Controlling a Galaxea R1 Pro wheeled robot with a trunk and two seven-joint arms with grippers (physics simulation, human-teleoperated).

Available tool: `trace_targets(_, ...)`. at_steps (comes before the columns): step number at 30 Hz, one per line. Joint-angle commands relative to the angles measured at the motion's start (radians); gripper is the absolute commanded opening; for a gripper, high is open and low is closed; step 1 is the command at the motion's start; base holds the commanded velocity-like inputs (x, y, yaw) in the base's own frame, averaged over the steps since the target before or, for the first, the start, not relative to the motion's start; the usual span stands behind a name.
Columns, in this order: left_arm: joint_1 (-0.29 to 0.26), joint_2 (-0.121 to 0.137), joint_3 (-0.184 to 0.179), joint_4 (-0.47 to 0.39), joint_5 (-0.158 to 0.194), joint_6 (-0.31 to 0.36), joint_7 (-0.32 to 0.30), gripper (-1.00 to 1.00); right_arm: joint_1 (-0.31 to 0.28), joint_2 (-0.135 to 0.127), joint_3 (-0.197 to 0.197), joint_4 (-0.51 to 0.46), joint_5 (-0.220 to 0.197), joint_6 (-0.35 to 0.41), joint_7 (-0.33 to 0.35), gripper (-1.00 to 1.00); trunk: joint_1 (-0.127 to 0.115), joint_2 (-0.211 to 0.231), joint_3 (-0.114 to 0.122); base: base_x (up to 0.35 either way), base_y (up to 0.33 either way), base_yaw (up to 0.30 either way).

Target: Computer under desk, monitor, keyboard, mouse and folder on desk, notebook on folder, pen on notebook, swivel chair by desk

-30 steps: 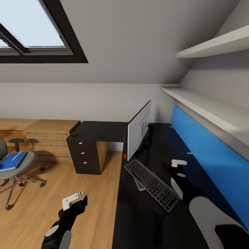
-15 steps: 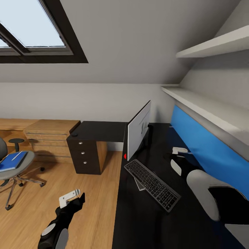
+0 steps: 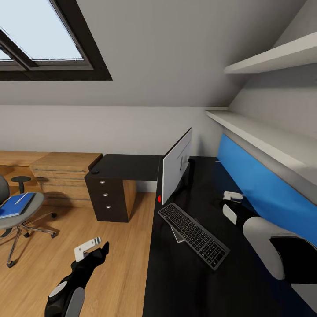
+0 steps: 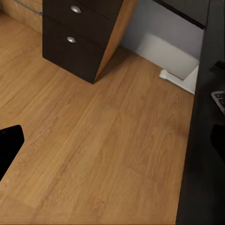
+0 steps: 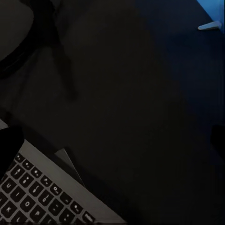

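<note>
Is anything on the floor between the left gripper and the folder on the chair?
Nothing visible. The left gripper hangs over bare wood floor beside the desk, and the floor across to the chair, where the folder lies, looks open. The drawer unit stands farther back.

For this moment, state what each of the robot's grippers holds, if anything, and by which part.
Nothing is held. The left gripper hangs open over the floor; the right gripper is over the desk, nothing in it, though its opening cannot be judged.
</note>
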Motion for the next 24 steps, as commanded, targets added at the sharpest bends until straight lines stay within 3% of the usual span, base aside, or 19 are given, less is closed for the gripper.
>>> trace_targets(1, -0.001, -0.001, 0.001, -0.003, 0.013, 0.005, 0.006, 1.00, -0.001, -0.002, 0.007, -0.002, -0.011, 0.013, -0.003, 1.00, 0.001, -0.002, -0.002, 0.000, 0.000, 0.000)
trace_targets(6, -0.001, -0.001, 0.001, -0.020, 0.021, 0.007, 0.005, 1.00, 0.000, -0.006, 0.007, -0.001, -0.021, 0.045, -0.002, 1.00, 0.001, -0.002, -0.002, 0.000, 0.000, 0.000)
trace_targets(24, -0.001, -0.001, 0.002, -0.030, 0.024, 0.007, 0.010, 1.00, 0.002, -0.006, 0.006, -0.002, -0.027, 0.054, -0.001, 1.00, 0.070, -0.128, -0.059, 0.000, 0.000, 0.000)
